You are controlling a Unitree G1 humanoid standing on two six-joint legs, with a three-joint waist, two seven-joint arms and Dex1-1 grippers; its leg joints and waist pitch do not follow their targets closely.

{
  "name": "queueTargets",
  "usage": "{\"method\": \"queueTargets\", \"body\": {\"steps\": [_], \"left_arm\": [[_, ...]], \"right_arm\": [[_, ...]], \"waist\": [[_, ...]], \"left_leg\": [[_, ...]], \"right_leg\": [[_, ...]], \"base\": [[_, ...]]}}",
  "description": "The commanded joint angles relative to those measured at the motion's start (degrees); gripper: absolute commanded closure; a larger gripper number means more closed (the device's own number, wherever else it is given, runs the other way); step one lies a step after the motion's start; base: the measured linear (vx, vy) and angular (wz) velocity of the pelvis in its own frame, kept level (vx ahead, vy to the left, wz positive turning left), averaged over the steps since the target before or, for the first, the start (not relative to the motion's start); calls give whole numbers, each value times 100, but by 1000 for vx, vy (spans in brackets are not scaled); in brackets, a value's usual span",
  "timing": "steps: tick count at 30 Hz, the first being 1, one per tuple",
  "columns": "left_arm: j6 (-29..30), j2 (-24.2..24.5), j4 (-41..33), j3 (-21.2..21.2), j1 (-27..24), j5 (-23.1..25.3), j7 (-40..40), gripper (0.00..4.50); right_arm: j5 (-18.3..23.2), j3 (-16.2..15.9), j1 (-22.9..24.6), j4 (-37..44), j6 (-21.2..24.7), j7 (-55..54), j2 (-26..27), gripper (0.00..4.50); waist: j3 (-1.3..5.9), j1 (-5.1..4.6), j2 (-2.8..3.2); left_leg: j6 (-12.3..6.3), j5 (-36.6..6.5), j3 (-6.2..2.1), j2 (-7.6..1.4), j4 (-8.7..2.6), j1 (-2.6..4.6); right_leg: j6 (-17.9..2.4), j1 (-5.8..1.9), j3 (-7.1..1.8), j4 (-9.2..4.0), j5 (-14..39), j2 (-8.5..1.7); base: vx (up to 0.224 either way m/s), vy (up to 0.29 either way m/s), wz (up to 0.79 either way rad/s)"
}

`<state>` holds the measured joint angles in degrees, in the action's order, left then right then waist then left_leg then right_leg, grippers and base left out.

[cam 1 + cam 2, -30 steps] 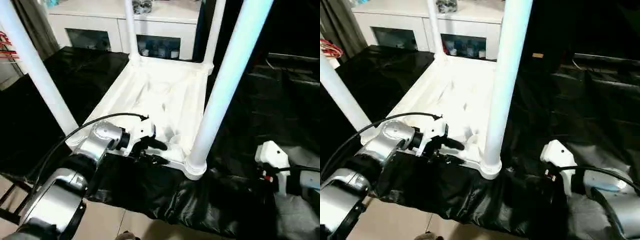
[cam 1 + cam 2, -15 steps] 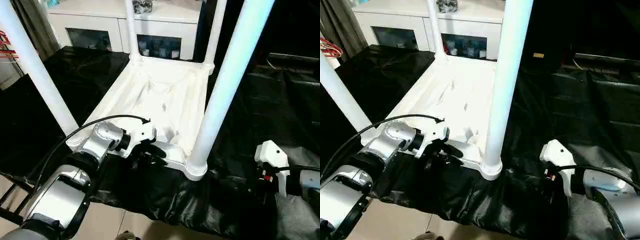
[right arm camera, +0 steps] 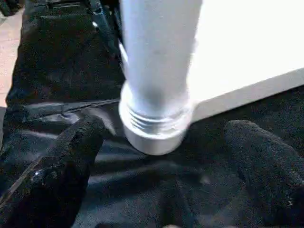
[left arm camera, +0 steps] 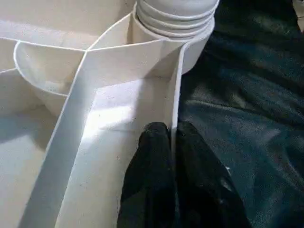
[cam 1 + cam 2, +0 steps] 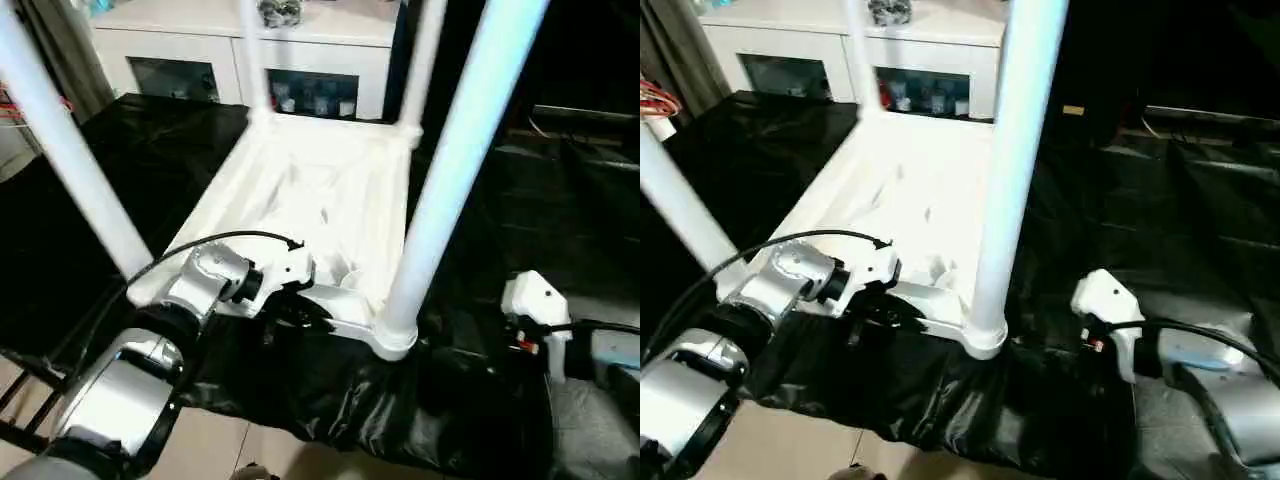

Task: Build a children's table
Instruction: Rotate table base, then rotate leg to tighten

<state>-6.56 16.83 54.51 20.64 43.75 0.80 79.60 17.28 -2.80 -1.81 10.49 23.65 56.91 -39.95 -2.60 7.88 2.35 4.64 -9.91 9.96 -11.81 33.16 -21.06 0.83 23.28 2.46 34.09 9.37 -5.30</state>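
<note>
Right gripper (image 3: 166, 156) nearer leg (image 3: 156, 61), open

No text, label, brand or number can be read anywhere; the items behind the cabinet (image 5: 250, 75) glass may carry print, but it is unreadable.

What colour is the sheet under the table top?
Black sheet, clearest in the left eye view.

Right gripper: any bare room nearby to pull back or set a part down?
Bare black sheet lies right of the tabletop, beyond the right gripper. It is crowded at the near corner leg, between its open fingers, and where the left gripper pinches the rim.
</note>
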Motion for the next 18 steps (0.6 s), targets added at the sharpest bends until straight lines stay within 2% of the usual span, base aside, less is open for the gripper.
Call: {"method": "queueTargets", "body": {"steps": [1,3,5,6,7,9,11,14,18], "left_arm": [[401,-21,-331,-185,-398,-141,-406,449],[522,-59,-660,-176,-615,-52,-761,449],[587,-68,-966,-172,-810,-9,-915,449],[699,-87,-1288,-215,-968,-86,-916,449],[709,-89,-1314,-219,-980,-94,-915,449],[723,-93,-1552,-246,-1095,-152,-908,449],[716,-54,-1984,-245,-1309,-145,-956,449],[814,-6,-2302,-236,-1454,-169,-1016,449],[1058,53,-2629,-234,-1588,-228,-965,450]], "right_arm": [[-274,-150,-277,-265,-233,-374,274,0],[-443,-276,-486,-498,-297,-607,483,0],[-547,-396,-615,-657,-314,-669,581,0],[-581,-458,-697,-755,-340,-639,645,0],[-584,-463,-703,-763,-343,-637,650,0],[-621,-520,-789,-867,-367,-630,707,0],[-731,-651,-965,-1123,-491,-613,792,0],[-781,-746,-1102,-1351,-570,-525,846,0],[-819,-817,-1291,-1678,-690,-501,913,37]], "waist": [[359,23,-143],[347,-29,-172],[336,-49,-156],[331,-63,-190],[344,-61,-164],[334,-92,-165],[343,-120,-195],[350,-143,-180],[363,-160,-167]], "left_leg": [[-285,-1236,-5,-94,-358,5],[-224,-1311,-7,-86,-379,-3],[-196,-1449,6,-87,-376,47],[-224,-1427,7,-83,-386,24],[-218,-1387,-9,-92,-391,11],[-235,-1401,5,-77,-391,4],[-240,-1389,0,-83,-392,-6],[-263,-1375,10,-84,-384,10],[-285,-1278,16,-80,-379,9]], "right_leg": [[-1282,-314,-130,-360,1396,-274],[-1230,-301,-116,-376,1662,-273],[-1048,-261,-136,-439,2120,-271],[-1005,-272,-141,-443,2153,-263],[-1012,-287,-139,-415,2092,-274],[-959,-266,-140,-438,2114,-252],[-954,-270,-132,-424,2070,-261],[-980,-252,-142,-415,1970,-243],[-1078,-252,-139,-386,1643,-228]], "base": [[0,0,0],[0,0,0],[0,0,0],[0,0,0],[0,0,0],[0,0,0],[0,0,0],[0,0,0],[0,0,0]]}}
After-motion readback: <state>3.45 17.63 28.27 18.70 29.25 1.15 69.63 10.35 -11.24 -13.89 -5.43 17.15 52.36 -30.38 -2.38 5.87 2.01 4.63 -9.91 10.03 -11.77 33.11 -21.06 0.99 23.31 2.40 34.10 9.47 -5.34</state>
